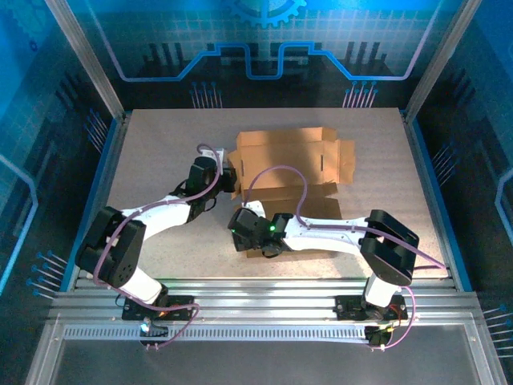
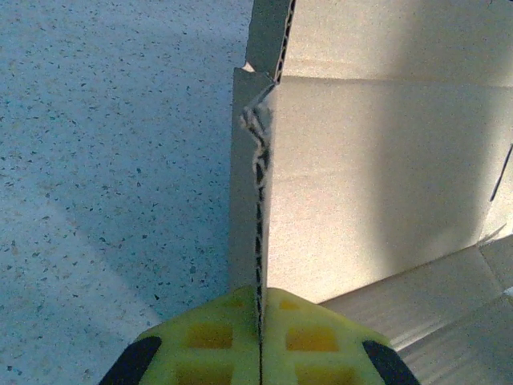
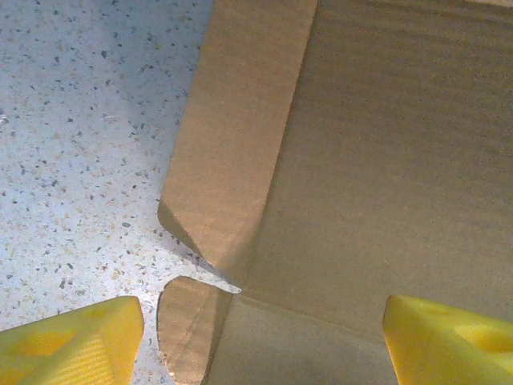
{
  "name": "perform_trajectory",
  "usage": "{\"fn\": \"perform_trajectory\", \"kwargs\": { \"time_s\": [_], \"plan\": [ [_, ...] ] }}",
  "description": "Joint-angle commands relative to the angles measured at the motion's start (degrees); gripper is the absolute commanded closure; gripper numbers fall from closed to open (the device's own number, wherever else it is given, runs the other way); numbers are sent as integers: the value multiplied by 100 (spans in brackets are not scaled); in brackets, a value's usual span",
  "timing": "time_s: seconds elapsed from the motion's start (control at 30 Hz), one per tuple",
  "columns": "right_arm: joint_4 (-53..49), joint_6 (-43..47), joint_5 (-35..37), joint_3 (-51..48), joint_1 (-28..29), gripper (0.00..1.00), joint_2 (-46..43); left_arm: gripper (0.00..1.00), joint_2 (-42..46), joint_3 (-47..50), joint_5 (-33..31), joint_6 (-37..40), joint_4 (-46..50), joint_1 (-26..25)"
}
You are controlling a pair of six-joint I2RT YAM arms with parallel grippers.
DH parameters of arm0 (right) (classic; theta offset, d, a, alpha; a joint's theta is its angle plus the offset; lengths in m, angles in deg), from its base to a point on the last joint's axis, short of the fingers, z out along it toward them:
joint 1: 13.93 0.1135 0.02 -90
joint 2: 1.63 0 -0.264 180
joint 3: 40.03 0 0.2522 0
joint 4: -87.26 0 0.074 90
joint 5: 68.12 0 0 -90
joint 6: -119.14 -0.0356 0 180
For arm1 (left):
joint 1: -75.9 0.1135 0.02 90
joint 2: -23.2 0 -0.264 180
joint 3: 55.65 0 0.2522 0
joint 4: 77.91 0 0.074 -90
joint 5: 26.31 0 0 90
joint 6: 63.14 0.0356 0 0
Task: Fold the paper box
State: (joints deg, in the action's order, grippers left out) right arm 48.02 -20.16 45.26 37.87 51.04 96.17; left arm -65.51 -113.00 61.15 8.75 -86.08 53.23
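Here, in the top view, the plain brown corrugated paper box (image 1: 292, 160) lies just above the middle of the frame on the pale speckled tabletop (image 1: 160, 160). It is only partly folded: its far panels are raised, slotted flaps stick out toward the right, and its near panel reaches down under the right arm's wrist. The left gripper (image 2: 260, 321) sits at the box's left edge. In the left wrist view its yellow pads (image 2: 216, 341) are pressed together on the bottom of a thin upright cardboard wall (image 2: 248, 184), whose fluted, slightly crumpled edge runs straight up the centre of the frame, with the inner box panel lit to its right. The right gripper (image 3: 260, 337) is at the near left part of the box. In the right wrist view its two yellow fingers stand wide apart in the lower corners of the frame, with a flat cardboard panel and two rounded flap corners (image 3: 188, 321) lying between them. Whether these fingers touch the cardboard cannot be told.
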Motion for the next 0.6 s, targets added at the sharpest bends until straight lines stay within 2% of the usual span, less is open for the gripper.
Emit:
{"fn": "perform_trajectory", "kwargs": {
  "time_s": [0.0, 0.13, 0.27, 0.4, 0.5, 0.57],
  "plan": [
    [103, 320, 23, 98, 13, 21, -2, 92, 45, 113, 137, 49, 138, -70],
    [524, 780, -181, -170, -242, 20, -182, 91, 96, -17, -61, 312, 229, -65],
    [1358, 1347, -38, -683, -379, 18, -735, 90, 18, -203, -61, 531, 327, -46],
    [1200, 1319, -809, -757, -936, 14, -1237, 88, -72, -397, 76, 548, 566, -34],
    [1350, 1474, -633, -1043, -1076, 21, -1508, 88, -183, -435, 55, 587, 297, -43],
    [1523, 1600, -767, -1275, -1221, 28, -1595, 88, -344, -459, 52, 720, 86, -42]
  ]
}}
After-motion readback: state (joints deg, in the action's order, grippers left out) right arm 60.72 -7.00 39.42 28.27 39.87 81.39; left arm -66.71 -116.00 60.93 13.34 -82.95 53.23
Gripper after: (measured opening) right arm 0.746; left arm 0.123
